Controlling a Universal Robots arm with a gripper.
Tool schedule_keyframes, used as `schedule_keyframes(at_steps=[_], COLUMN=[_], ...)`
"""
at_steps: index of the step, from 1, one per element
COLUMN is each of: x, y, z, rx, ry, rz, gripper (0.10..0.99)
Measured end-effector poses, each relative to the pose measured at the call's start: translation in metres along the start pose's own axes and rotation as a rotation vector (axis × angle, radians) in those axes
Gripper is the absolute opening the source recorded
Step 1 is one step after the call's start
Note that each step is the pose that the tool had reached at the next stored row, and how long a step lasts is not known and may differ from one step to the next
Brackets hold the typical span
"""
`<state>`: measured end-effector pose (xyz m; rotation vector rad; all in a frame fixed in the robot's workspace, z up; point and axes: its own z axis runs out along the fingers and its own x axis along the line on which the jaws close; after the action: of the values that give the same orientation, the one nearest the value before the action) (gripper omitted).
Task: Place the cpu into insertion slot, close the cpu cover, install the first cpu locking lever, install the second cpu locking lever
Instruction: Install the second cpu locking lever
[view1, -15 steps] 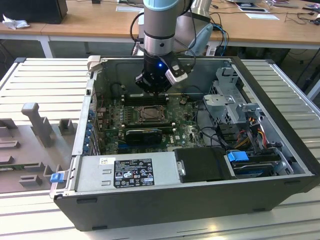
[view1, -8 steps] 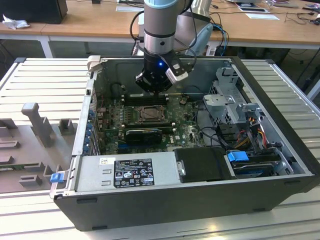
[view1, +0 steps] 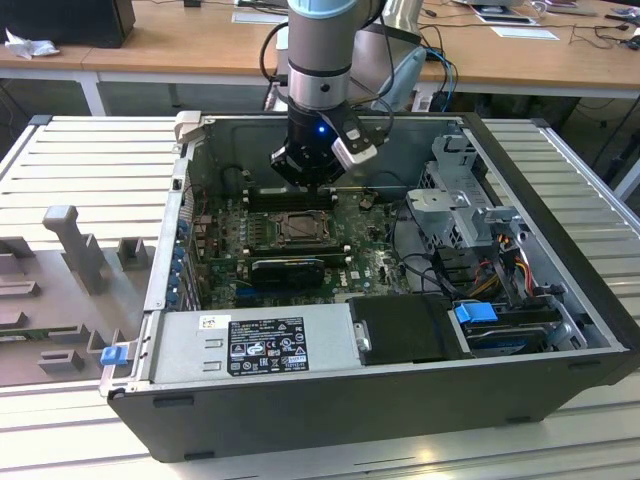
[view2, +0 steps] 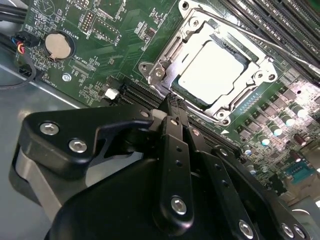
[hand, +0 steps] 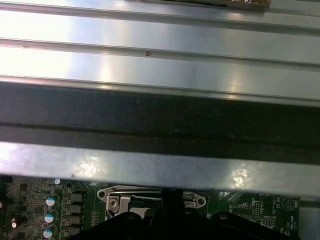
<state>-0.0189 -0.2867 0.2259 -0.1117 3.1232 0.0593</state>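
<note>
In the second wrist view the pale silver cpu (view2: 212, 67) lies flat in the insertion slot (view2: 181, 94), whose dark rim shows at one edge. The silver cpu cover (view2: 260, 75) lies down over it, framing the chip. A thin metal locking lever (view2: 280, 47) runs along one side of the socket; I cannot tell whether it is latched. My gripper (view2: 172, 102) is shut with nothing in it, its tip just off the socket's edge. In the exterior view the gripper (view1: 308, 183) hangs above the far edge of the insertion slot (view1: 300, 228).
The green motherboard (view1: 230, 250) lies inside an open black computer case (view1: 400, 420). A long black card (view1: 290, 270) sits in front of the socket, with memory slots (view1: 285, 197) behind it. A drive cage (view1: 465, 200) and cables fill the exterior view's right. A coin cell (view2: 59, 44) is on the board.
</note>
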Motion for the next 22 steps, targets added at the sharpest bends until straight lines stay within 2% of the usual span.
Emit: schedule_keyframes(at_steps=[2,4,8,12,13,16,22], x=[0.0002,0.0006,0.0007,0.0004,0.0004,0.0013,0.0034], y=[-0.0027,-0.0084,-0.0098,-0.0095,-0.0106,-0.0212,-0.0492], z=[-0.0001,-0.0003,-0.0031,-0.0170,-0.0182,-0.0186,-0.0186], rx=[0.000,0.000,0.000,0.000,0.000,0.000,0.000], ry=[0.0000,-0.0001,-0.0001,0.0000,-0.0002,-0.0001,0.0005], rz=[0.000,0.000,0.000,0.000,0.000,0.000,0.000], gripper=[0.106,0.106,0.106,0.106,0.106,0.106,0.106])
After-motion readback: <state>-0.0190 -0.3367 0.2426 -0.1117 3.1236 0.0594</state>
